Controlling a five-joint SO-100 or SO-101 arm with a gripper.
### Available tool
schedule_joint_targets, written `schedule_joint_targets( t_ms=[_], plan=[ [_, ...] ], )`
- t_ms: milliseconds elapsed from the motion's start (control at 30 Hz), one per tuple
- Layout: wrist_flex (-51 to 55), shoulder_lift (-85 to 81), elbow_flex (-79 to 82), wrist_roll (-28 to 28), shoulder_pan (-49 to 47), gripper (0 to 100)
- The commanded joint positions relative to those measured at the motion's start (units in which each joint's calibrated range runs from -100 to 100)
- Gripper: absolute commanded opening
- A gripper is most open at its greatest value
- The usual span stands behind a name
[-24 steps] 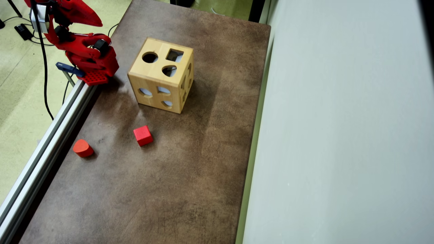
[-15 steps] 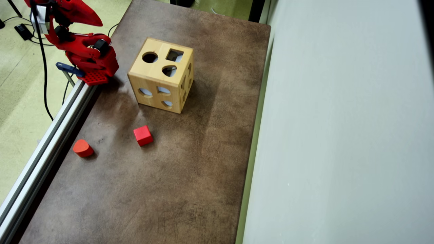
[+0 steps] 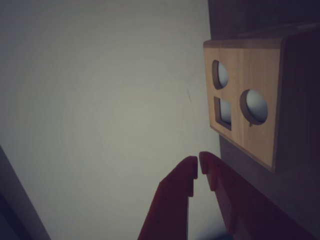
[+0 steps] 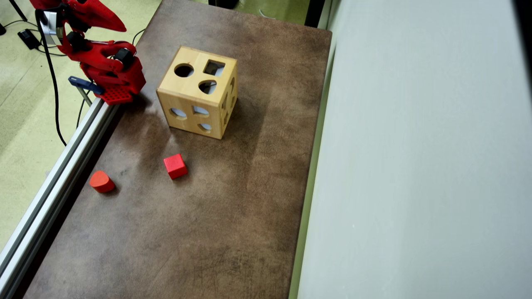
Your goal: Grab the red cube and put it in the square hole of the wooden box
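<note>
The red cube (image 4: 175, 166) lies on the brown table, in front of the wooden box (image 4: 195, 91) in the overhead view. The box's top has a square hole (image 4: 214, 67), a round hole and a rounded one. My red gripper (image 4: 121, 28) is folded back over the arm's base at the top left, far from the cube. In the wrist view the gripper (image 3: 198, 162) is shut and empty, its tips almost touching. The box (image 3: 245, 105) shows at the right there, with a square hole (image 3: 223, 112). The cube is out of the wrist view.
An orange-red rounded block (image 4: 101, 181) lies near the table's left edge, beside an aluminium rail (image 4: 54, 178). A pale wall (image 4: 415, 166) runs along the table's right side and fills most of the wrist view (image 3: 100, 100).
</note>
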Motion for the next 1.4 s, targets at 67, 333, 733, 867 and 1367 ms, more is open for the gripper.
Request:
schedule_joint_targets(
  t_ms=[67, 333, 733, 867, 1367],
  plan=[
    [0.17, 0.35, -0.06, -0.05, -0.09, 3],
    [0.17, 1.37, -0.33, 0.29, -0.24, 3],
    [0.17, 33.72, -22.42, 0.34, -0.24, 3],
    [0.17, 51.05, -36.91, 0.54, 0.43, 3],
    [0.17, 75.25, -42.73, 28.47, 15.66, 3]
  ],
)
